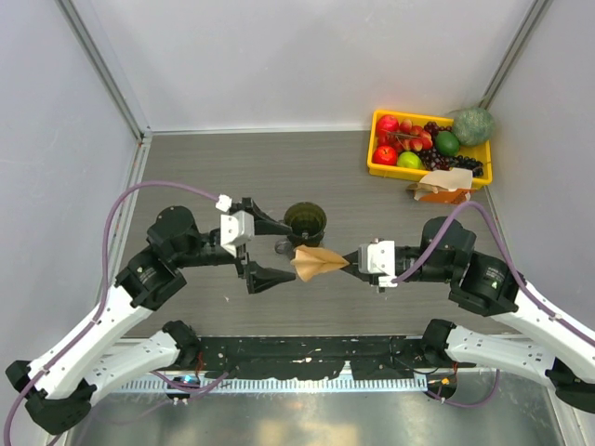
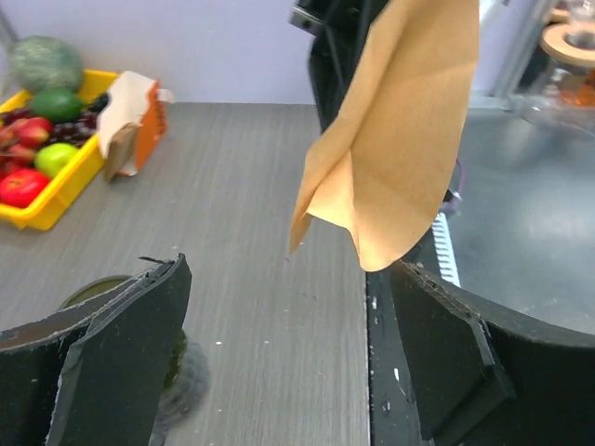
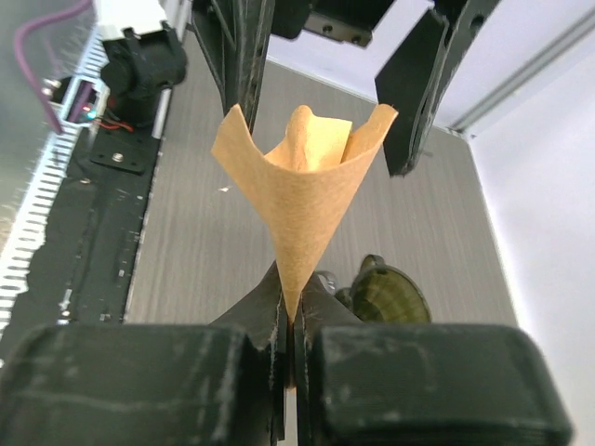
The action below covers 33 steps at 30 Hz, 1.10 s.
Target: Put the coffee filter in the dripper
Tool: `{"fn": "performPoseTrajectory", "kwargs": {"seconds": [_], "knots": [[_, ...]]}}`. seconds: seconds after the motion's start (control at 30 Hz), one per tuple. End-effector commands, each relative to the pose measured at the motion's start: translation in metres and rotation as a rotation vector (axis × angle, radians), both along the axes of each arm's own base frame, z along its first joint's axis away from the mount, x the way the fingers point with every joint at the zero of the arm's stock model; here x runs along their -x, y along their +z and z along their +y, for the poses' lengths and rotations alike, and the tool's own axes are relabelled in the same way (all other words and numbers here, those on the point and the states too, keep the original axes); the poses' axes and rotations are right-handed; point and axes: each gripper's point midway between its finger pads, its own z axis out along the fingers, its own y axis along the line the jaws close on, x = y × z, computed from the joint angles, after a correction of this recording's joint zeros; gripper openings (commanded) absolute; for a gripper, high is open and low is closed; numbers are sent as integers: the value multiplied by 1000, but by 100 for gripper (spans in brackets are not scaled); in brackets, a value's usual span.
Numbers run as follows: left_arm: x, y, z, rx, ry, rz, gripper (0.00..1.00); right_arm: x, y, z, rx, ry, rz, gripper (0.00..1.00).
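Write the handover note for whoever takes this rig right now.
Right hand: shut on the pointed tip of the tan paper cone coffee filter, held above the table.
Left hand: open, fingers either side of the filter's wide end, not gripping.
Dark round cup-shaped dripper: upright on the table just beyond the filter, no filter in it.
Done: filter lifted. Left: seat it in the dripper.

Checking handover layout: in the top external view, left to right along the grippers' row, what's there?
left gripper → coffee filter → right gripper. The dripper overlaps the filter's span, so it is omitted.
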Motion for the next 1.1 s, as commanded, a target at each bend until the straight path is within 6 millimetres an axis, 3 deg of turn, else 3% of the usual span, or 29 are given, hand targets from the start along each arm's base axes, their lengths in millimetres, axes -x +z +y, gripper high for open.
{"fn": "performPoseTrajectory", "kwargs": {"seconds": [0.0, 0.2, 0.4, 0.63, 0.73, 0.83, 0.97, 1.07], "knots": [[25, -1, -13, 35, -183, -72, 99, 22, 22, 8, -81, 109, 72, 6], [34, 18, -31, 113, -237, -62, 99, 20, 27, 13, -111, 97, 126, 5], [47, 17, -29, 111, -279, -57, 99, 12, 29, 11, -128, 53, 132, 5], [13, 1, 1, 8, -67, -109, 99, 10, 23, 2, -96, 27, 126, 5], [17, -4, 3, 71, -76, -168, 99, 12, 29, 5, -126, 35, 198, 5], [21, 2, -8, 96, -93, -114, 99, 14, 32, 15, -151, 57, 270, 5], [17, 29, -14, 171, -66, -66, 99, 22, 27, 20, -138, 99, 361, 5], [21, 37, -15, 186, -80, -35, 99, 21, 25, 19, -144, 88, 394, 5]]}}
